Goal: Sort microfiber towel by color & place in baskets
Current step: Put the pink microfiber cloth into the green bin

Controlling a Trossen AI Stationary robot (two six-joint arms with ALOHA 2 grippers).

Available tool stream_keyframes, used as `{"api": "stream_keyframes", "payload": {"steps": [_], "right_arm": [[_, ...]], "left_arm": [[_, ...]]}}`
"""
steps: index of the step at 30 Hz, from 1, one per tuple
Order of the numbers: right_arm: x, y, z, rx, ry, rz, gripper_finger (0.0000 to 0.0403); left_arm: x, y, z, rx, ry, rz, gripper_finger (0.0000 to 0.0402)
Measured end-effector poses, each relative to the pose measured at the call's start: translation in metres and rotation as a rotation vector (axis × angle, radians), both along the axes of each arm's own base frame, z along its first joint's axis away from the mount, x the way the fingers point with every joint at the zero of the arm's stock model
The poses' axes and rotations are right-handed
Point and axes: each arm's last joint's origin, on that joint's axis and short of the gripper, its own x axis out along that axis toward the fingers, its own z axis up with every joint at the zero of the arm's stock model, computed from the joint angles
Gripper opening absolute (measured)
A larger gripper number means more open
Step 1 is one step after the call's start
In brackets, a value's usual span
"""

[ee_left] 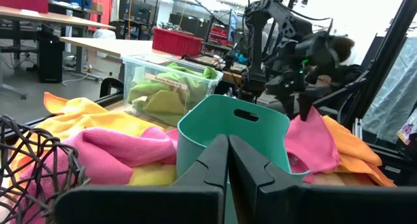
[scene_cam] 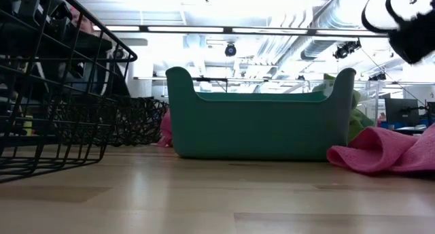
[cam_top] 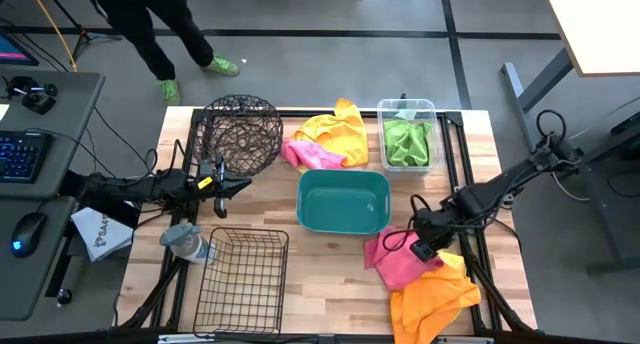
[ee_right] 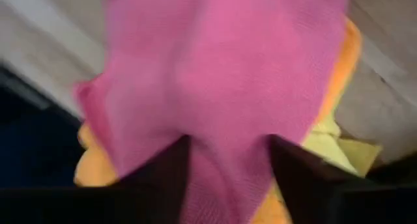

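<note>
The pink towel [cam_top: 398, 262] lies on the table just right of the teal tub [cam_top: 343, 200], on top of an orange towel [cam_top: 432, 302]. Your right gripper [ee_right: 225, 160] is above it, with its 2 fingers open and the pink cloth below them. Your left gripper [ee_left: 227, 160] waits pinched together beside the round wire basket [cam_top: 238, 134]. Green towels [cam_top: 407, 141] sit in the clear bin [cam_top: 383, 112].
</note>
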Motion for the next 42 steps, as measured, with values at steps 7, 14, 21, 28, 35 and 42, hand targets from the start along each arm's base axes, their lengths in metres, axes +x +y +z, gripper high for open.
{"api": "stream_keyframes", "payload": {"steps": [7,14,21,28,35,42], "right_arm": [[0.006,0.002,0.051,-0.028,-0.182,0.171,0.0019],[-0.007,-0.006,0.114,-0.135,-0.248,0.219,0.0030],[-0.020,0.018,0.098,-0.097,-0.201,0.284,0.0104],[-0.035,0.040,0.067,-0.138,-0.206,0.386,0.0220],[-0.035,0.041,0.064,-0.227,-0.245,0.422,0.0295],[-0.026,0.052,0.048,-0.298,-0.191,0.527,0.0300]], "left_arm": [[0.000,0.000,0.000,0.000,0.000,0.000,0.0000],[0.000,0.000,0.000,0.000,0.000,0.000,0.0000],[0.000,0.000,0.000,0.000,-0.001,0.000,0.0000],[0.000,0.000,0.000,0.000,0.000,0.000,0.0000],[0.000,0.000,0.000,0.000,0.001,0.000,0.0000],[0.000,0.000,0.000,0.000,0.000,0.000,0.0000]]}}
